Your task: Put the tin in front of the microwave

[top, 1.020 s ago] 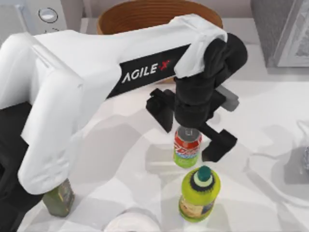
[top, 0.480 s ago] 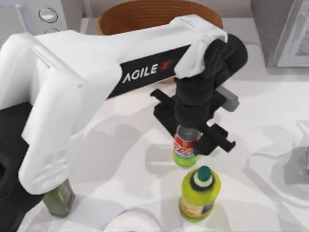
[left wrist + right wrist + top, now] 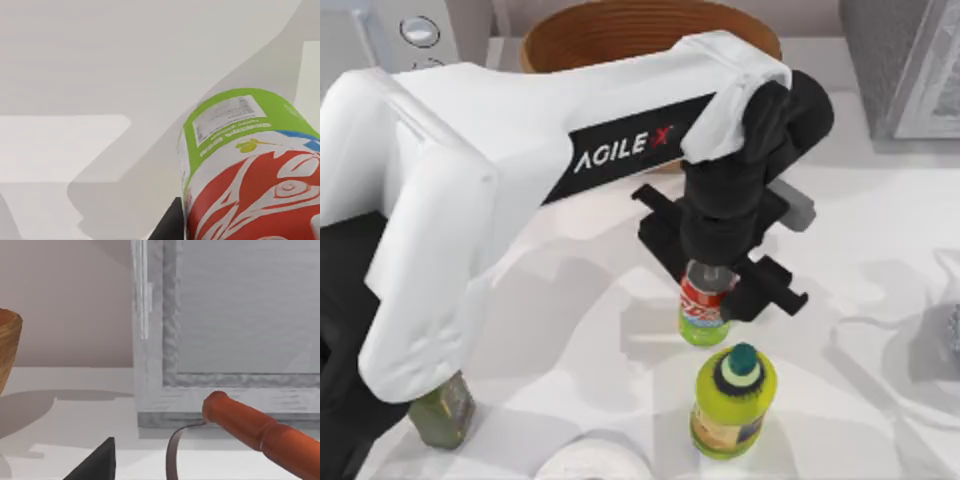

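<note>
1. Since a second ago, the left gripper (image 3: 722, 276) has closed its fingers onto the tin (image 3: 705, 305).
2. The tin stands upright mid-table, just behind the yellow-green bottle (image 3: 732, 402).
3. The microwave (image 3: 405, 32) sits far left, well apart.

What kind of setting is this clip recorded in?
Probably a kitchen counter, in a rendered simulation: a white table with a microwave at the far left, a woven bowl, a tin and a green-capped bottle.
</note>
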You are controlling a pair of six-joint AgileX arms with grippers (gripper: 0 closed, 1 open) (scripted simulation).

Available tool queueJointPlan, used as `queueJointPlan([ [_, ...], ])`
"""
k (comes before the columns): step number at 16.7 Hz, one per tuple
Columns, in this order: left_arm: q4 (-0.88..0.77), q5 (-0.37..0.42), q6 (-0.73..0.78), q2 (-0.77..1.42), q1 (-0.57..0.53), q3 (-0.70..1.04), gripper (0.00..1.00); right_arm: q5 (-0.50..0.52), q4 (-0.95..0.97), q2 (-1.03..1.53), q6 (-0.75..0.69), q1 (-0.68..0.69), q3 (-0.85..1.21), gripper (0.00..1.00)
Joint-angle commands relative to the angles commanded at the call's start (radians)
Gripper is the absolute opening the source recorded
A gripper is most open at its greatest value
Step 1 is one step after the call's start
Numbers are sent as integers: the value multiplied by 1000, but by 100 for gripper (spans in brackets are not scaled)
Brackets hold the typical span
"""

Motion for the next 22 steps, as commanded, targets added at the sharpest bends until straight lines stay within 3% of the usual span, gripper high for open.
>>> queueJointPlan([
  [19,-149,-1,4,-9,3,135,0,0,0,0,0,0,0,100],
  [22,-168,-6,57,-57,70,80,0,0,0,0,0,0,0,100],
])
